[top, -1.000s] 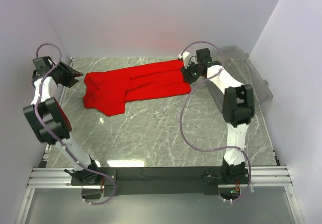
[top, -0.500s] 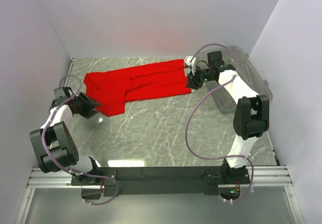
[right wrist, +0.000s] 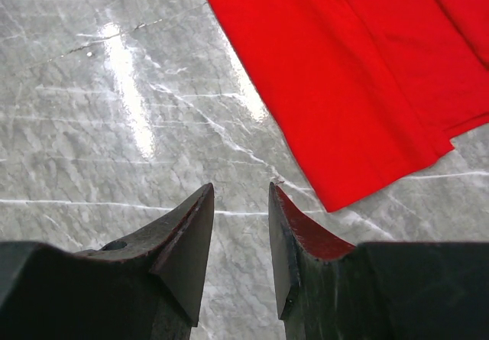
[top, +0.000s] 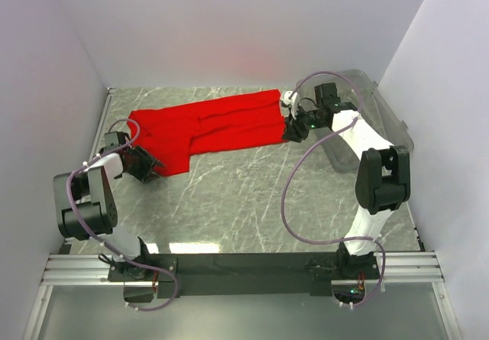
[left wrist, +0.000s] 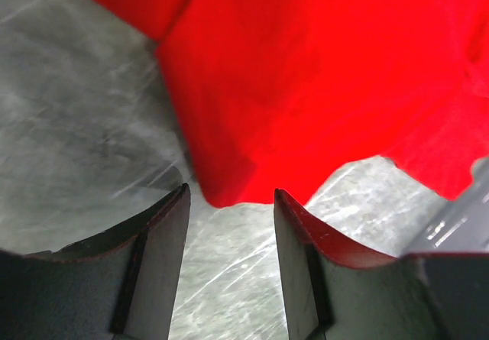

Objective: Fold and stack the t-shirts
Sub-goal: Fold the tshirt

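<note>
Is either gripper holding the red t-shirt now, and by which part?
Nothing is held. The left gripper is open before a corner of the red t-shirt; the right gripper is open beside its edge.

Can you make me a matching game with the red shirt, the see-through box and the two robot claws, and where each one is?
Things:
1. bright red cloth t-shirt
2. clear plastic bin
3. left gripper
4. right gripper

Places:
A. open, over bare marble beside the shirt's right end
B. at the right edge of the grey marble table
C. lying across the far part of the table
D. open, pointing at a shirt corner at its left end

Pairs: 1-C, 2-B, 3-D, 4-A.
</note>
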`<act>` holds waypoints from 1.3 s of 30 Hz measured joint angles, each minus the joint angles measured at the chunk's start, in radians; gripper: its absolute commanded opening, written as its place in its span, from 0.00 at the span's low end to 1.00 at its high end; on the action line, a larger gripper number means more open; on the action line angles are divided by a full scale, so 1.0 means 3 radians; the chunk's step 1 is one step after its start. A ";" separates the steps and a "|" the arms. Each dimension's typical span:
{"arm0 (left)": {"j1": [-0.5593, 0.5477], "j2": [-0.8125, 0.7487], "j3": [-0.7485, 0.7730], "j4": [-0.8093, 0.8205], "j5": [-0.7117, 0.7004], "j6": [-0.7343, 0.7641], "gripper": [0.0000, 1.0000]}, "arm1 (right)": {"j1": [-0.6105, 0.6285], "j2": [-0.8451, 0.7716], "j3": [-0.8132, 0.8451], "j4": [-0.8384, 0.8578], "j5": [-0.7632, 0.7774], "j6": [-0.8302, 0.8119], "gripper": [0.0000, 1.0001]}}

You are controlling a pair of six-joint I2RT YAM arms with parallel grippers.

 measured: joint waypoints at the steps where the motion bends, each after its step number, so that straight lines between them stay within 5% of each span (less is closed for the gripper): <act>1: -0.0004 0.0001 0.0005 -0.0032 -0.0038 0.0003 0.53 | 0.0000 -0.0009 0.0000 0.0000 0.0000 0.0000 0.42; 7: -0.0015 -0.0010 -0.0003 -0.0099 -0.0141 -0.0004 0.40 | 0.0000 -0.0032 0.0000 0.0001 0.0000 0.0020 0.42; 14: -0.0033 0.0108 -0.0060 0.0061 -0.0103 -0.0094 0.01 | -0.0003 -0.0032 -0.0001 0.0000 0.0000 0.0037 0.42; 29: 0.0058 0.0013 0.0676 0.0067 0.0287 -0.0211 0.01 | -0.0106 -0.0058 -0.0144 -0.0013 -0.0010 0.0036 0.41; 39: 0.0111 0.1303 0.2037 0.0225 0.0608 -0.0518 0.01 | -0.0131 -0.0089 -0.0177 -0.0028 -0.0023 0.0036 0.41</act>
